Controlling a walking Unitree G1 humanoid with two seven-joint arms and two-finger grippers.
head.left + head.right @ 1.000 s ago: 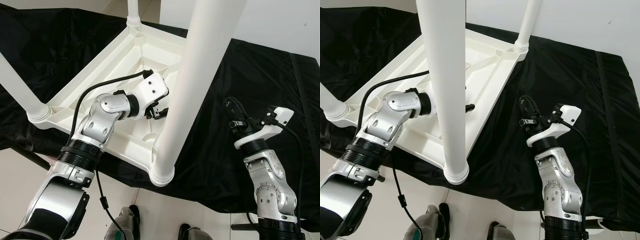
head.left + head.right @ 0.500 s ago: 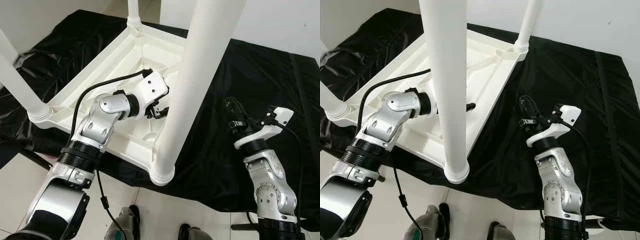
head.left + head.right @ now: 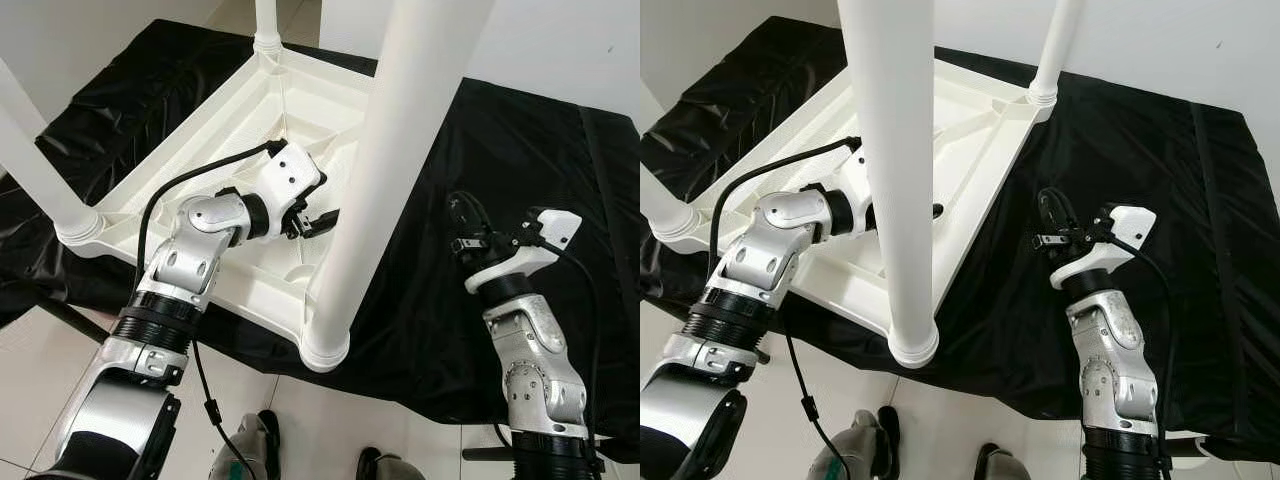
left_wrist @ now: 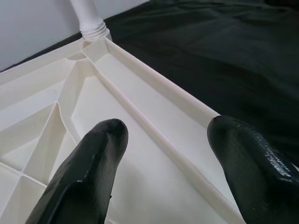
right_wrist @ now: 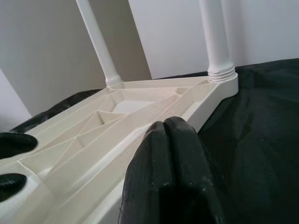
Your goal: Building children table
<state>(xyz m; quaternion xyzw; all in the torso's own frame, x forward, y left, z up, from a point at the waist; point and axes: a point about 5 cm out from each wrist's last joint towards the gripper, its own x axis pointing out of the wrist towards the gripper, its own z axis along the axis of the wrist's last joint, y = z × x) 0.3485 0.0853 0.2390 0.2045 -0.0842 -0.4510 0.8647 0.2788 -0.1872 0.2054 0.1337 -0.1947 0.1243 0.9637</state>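
White plastic children's table (image 3: 250,120) lies upside down on a black cloth (image 3: 520,150), ribbed underside facing up, legs screwed into the corner sockets and pointing up. Nearest leg (image 3: 375,180) runs up through the middle of the left eye view, its threaded collar seated in the front corner socket (image 3: 325,350), which lies just inside the near edge of the cloth. Another leg (image 3: 35,165) stands in the left corner, a third (image 3: 265,25) at the far corner; right eye view shows a leg (image 3: 1055,50) at the far right corner.

Left gripper (image 3: 318,220) is inside the tabletop's underside, just beside the nearest leg, on the robot's left of it. Left wrist view: both black fingers (image 4: 88,172) spread wide apart, nothing between them, hovering over a flat panel between ribs, with the rim rib running diagonally under the gap and the far corner leg (image 4: 88,18) ahead. Contact with the plastic: cannot tell.

Right gripper (image 3: 462,222) is held up over the black cloth, well apart from the tabletop on the robot's right, pointing roughly toward the table. Right wrist view: its fingers (image 5: 173,172) are pressed together, holding nothing, with the table rim and two upright legs beyond them.

Tiled floor (image 3: 320,430) visible below the cloth edge, with the robot's feet (image 3: 250,445) on it.
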